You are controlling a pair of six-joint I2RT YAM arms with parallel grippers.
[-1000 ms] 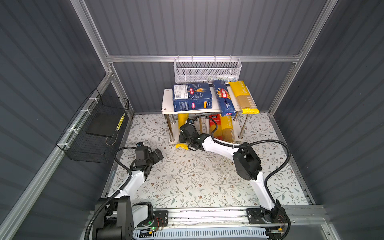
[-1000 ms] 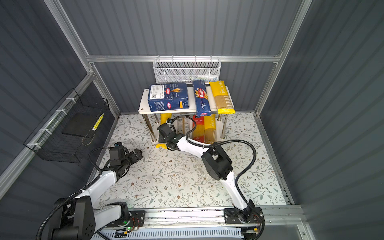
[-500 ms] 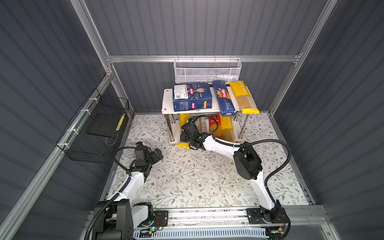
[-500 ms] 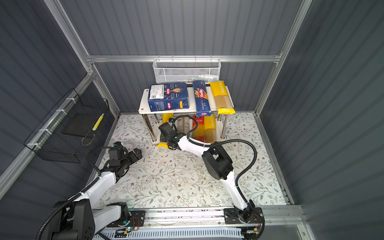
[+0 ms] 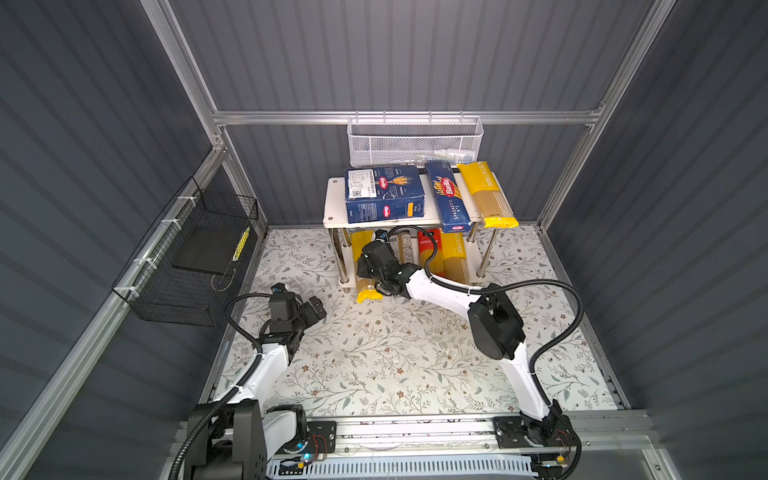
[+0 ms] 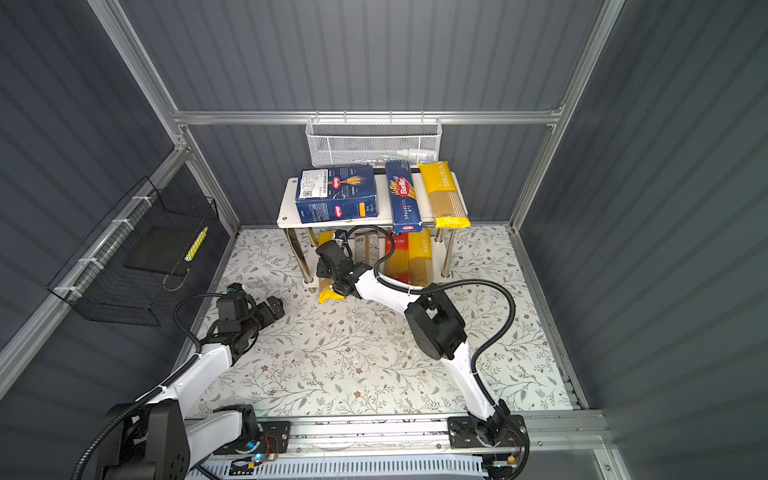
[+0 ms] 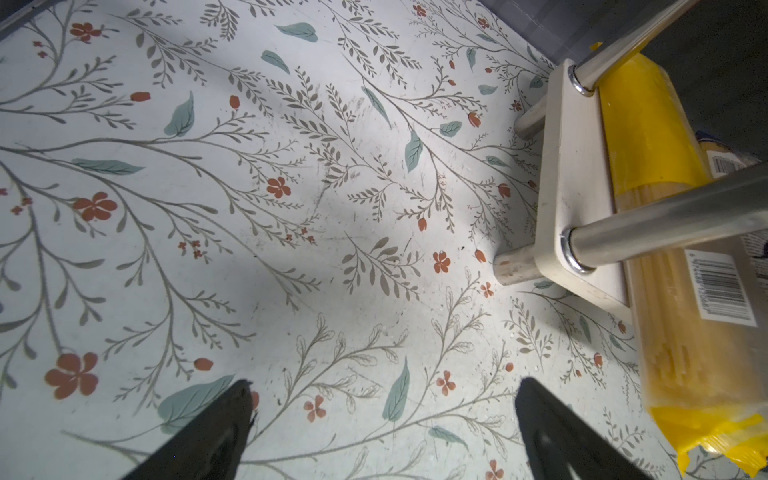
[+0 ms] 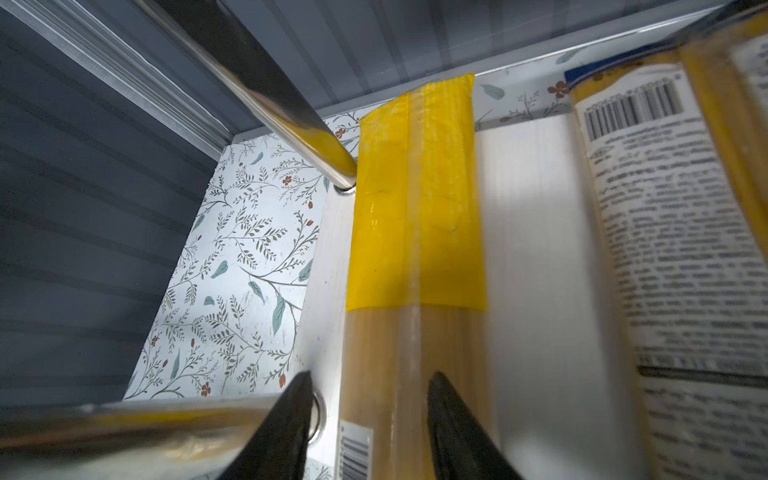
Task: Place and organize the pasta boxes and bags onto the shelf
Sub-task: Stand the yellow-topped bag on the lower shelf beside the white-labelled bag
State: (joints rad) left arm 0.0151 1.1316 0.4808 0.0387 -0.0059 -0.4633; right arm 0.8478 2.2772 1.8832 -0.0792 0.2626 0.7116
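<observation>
Right pincer (image 8: 370,376) parted narrowly over yellow-ended bag (image 8: 415,208) on lower shelf (image 8: 532,249); left pincer (image 7: 384,382) wide, empty, above floral worktop (image 7: 249,208).

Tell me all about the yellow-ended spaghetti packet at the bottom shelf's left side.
A long, slim packet of clear film showing pale spaghetti, yellow bands at both ends, with a barcode label. It lies flat along the left edge of the shelf's lower board, beside a chrome leg, its near end sticking out past the front. The right end effector is over it, jaws parted.
</observation>
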